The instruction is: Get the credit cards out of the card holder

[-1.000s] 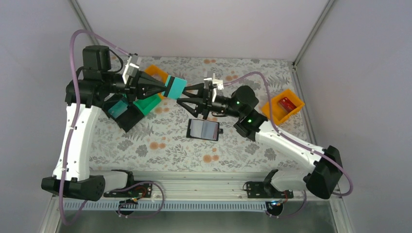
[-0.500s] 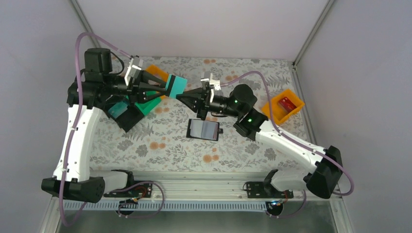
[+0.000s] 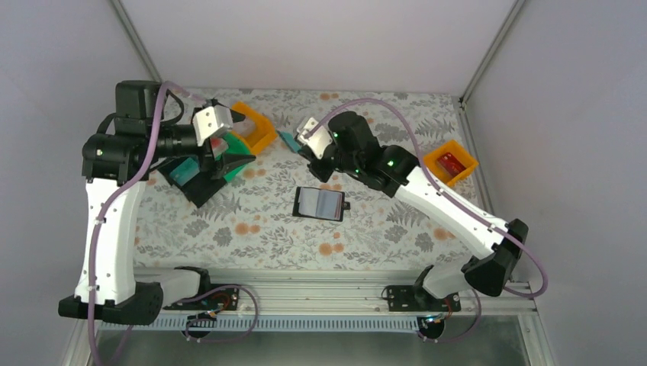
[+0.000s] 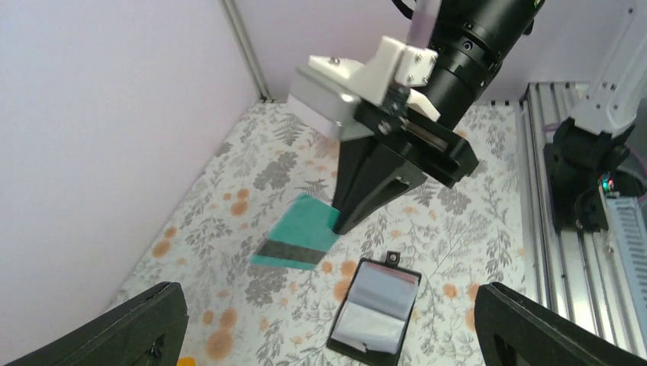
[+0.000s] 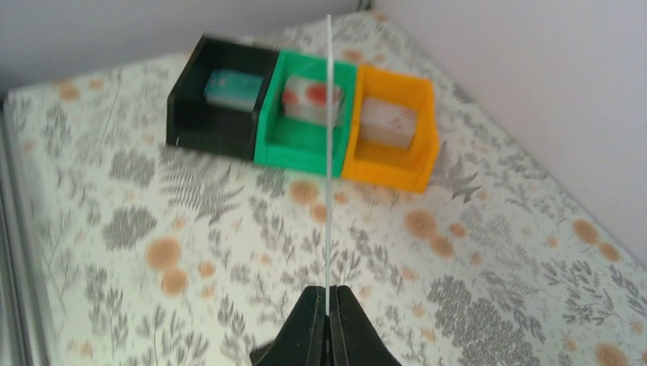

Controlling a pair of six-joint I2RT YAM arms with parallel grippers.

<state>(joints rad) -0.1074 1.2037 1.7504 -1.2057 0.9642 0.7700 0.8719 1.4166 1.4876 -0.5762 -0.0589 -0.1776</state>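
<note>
The right gripper (image 4: 345, 217) is clamped on a teal card (image 4: 297, 242), the left gripper (image 4: 328, 293) has its jaws wide apart, and the holder (image 3: 319, 203) lies open on the table (image 3: 252, 229).

The desk (image 3: 252, 221) has a pale floral cover. The holder (image 3: 320, 203) lies open and flat near its middle. At far left, a black tray (image 5: 210, 141), a green tray (image 5: 297, 156) and an orange tray (image 5: 381, 174) sit touching in a row. A second orange tray (image 3: 436, 174) sits by the right edge.
</note>
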